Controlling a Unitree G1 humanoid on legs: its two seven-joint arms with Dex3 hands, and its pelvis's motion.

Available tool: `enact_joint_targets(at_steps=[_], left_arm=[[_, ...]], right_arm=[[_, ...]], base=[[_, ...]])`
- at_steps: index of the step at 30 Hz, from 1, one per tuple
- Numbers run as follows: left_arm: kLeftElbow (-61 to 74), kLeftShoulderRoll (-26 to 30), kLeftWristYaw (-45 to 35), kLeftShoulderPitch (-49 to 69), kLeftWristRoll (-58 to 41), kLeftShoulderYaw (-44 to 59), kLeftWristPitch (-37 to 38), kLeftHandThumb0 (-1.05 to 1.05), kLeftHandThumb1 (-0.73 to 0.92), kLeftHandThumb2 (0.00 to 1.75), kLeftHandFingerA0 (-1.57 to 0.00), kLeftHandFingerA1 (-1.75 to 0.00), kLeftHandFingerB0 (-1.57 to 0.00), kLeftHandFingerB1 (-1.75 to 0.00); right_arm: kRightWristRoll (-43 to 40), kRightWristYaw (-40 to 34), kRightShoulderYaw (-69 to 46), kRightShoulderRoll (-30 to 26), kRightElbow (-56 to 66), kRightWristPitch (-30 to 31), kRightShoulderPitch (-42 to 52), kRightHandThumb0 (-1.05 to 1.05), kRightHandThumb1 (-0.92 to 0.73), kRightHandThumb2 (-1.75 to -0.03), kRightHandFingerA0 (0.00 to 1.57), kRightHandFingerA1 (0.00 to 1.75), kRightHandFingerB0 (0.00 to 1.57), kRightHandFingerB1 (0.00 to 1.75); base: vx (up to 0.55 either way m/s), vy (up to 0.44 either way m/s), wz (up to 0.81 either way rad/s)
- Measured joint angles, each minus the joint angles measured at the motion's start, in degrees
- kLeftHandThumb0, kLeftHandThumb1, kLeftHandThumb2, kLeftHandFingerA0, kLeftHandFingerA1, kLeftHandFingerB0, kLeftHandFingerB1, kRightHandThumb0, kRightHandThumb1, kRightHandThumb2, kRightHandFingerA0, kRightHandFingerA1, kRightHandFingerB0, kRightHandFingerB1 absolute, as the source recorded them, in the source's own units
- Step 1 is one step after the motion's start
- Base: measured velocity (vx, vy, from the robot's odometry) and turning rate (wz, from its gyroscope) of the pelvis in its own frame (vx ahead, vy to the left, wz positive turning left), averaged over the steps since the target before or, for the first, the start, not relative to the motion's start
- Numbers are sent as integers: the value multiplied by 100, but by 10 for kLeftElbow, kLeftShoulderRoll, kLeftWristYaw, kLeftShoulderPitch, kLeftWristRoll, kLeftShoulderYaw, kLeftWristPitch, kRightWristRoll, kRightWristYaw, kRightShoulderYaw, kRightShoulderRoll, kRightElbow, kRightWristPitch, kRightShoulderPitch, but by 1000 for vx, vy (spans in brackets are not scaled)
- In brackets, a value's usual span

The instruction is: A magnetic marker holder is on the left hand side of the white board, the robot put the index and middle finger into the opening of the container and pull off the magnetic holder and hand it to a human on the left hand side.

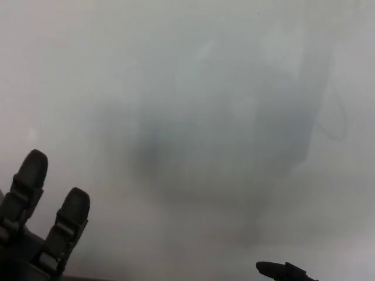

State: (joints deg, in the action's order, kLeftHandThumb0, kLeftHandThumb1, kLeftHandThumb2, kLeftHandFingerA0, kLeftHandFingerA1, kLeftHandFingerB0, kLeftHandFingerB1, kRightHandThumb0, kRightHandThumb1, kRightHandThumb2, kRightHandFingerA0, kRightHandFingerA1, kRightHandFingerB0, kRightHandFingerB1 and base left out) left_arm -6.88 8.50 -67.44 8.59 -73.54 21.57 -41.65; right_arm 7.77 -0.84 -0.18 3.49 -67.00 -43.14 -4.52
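A: Black three-fingered left hand [35,228] spread, empty, against glossy grey-white whiteboard [193,105]. Black right hand [284,271]?

B: Only a sliver, can't tell. Magnetic marker holder nowhere in view (likely light, rigid; hook by its opening).

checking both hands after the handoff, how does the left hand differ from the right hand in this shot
The left hand shows two thick fingers raised and apart, holding nothing; the right hand shows only a dark sliver at the bottom edge, its state unreadable. The left sits bottom left, the right bottom right. Both are black against the whiteboard.
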Motion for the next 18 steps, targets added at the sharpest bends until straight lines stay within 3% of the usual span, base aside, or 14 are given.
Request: enact_joint_targets(at_steps=[1,4,5,6,9,13,14,18], left_arm=[[-10,3,0,0,7,-5,4,-83,49,85,-25,-47,-15,-38],[-43,8,5,-1,32,-21,25,-83,49,85,-25,-47,-15,-38],[-55,8,9,-1,45,-29,36,-75,68,61,-41,-42,-30,-30],[-61,8,12,0,52,-33,42,-75,68,61,-41,-42,-30,-30],[-85,8,26,0,77,-50,64,-66,68,61,-60,-49,-40,-33],[-143,7,62,0,125,-83,108,-66,68,61,-60,-49,-40,-33],[-152,6,67,0,131,-88,114,-58,64,60,-62,-50,-44,-35],[-213,6,105,1,174,-114,156,-61,63,60,-55,-46,-42,-33]], right_arm=[[0,0,0,0,0,0,0,-60,-83,-65,76,57,63,49],[0,0,0,1,0,0,0,-60,-83,-65,76,57,63,49],[0,0,0,2,0,0,0,-59,-84,-65,77,58,63,49],[0,0,0,2,0,0,0,-59,-84,-65,77,58,63,49],[1,0,0,4,0,0,0,-60,-84,-65,76,57,62,49],[1,0,0,6,0,0,0,-60,-84,-65,76,57,62,49],[1,0,0,6,0,0,0,-59,-83,-65,78,57,64,48],[2,0,0,7,0,0,2,-61,-83,-65,78,57,63,49]], base=[[0,0,0],[0,0,0],[0,0,0],[0,0,0],[0,0,0],[0,0,0],[0,0,0],[0,0,0]])
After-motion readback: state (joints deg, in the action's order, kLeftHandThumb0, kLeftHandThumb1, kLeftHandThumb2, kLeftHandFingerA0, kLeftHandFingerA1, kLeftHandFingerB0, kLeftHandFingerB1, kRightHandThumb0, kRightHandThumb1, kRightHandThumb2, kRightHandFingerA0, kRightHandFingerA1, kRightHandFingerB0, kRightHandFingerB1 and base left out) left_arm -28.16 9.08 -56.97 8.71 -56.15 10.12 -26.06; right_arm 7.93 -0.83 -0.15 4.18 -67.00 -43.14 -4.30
